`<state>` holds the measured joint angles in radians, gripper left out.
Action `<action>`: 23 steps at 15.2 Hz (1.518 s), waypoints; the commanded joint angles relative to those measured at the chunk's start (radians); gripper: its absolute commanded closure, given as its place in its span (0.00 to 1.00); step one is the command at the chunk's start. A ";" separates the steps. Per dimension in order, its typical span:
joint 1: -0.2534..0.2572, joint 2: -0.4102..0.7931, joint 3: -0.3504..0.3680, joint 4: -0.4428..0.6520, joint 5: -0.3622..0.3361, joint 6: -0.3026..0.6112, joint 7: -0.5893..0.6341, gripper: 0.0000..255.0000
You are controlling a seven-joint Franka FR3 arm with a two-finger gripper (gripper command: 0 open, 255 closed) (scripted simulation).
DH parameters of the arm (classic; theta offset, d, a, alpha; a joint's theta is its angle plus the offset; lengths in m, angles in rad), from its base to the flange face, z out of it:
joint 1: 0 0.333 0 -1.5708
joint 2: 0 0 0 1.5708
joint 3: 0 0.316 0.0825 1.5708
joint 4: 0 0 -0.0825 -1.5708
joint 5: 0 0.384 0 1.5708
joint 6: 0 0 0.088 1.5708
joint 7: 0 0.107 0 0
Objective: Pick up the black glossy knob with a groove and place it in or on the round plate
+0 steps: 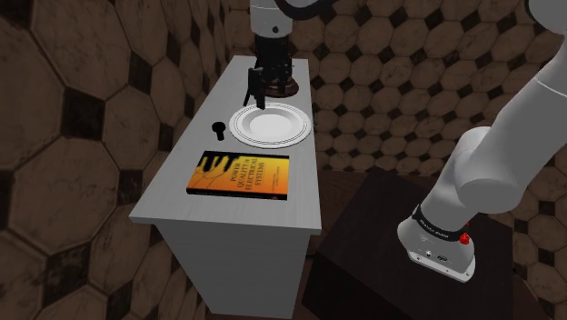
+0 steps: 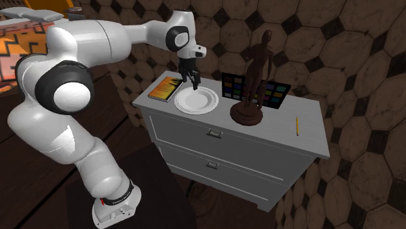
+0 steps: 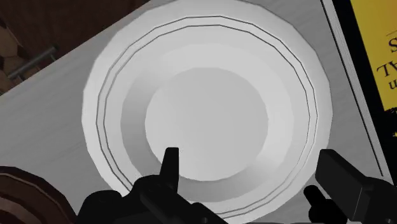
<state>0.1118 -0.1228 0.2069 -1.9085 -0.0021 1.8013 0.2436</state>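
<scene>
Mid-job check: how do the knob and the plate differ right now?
The knob is black and small; the plate is white and much wider. The open end effector hangs over the plate, while the knob sits beside it, ungrasped. Both rest on the dresser top.

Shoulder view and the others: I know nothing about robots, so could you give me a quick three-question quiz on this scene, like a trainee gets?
1. True or false: the plate is empty.
2. Fill in: the gripper above it is ____.
3. Where is the knob? A on the plate; B on the dresser beside the plate; C in the gripper.
Key: 1 true; 2 open; 3 B.
</scene>
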 commanded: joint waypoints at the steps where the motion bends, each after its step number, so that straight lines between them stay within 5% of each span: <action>1: 0.013 0.079 0.020 0.076 -0.011 -0.001 0.030 0.00; 10: 0.102 0.445 0.072 0.506 -0.090 -0.091 0.138 0.00; 23: 0.097 0.442 0.069 0.401 -0.090 0.012 0.140 0.00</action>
<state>0.2089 0.3195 0.2761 -1.5073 -0.0919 1.8129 0.3836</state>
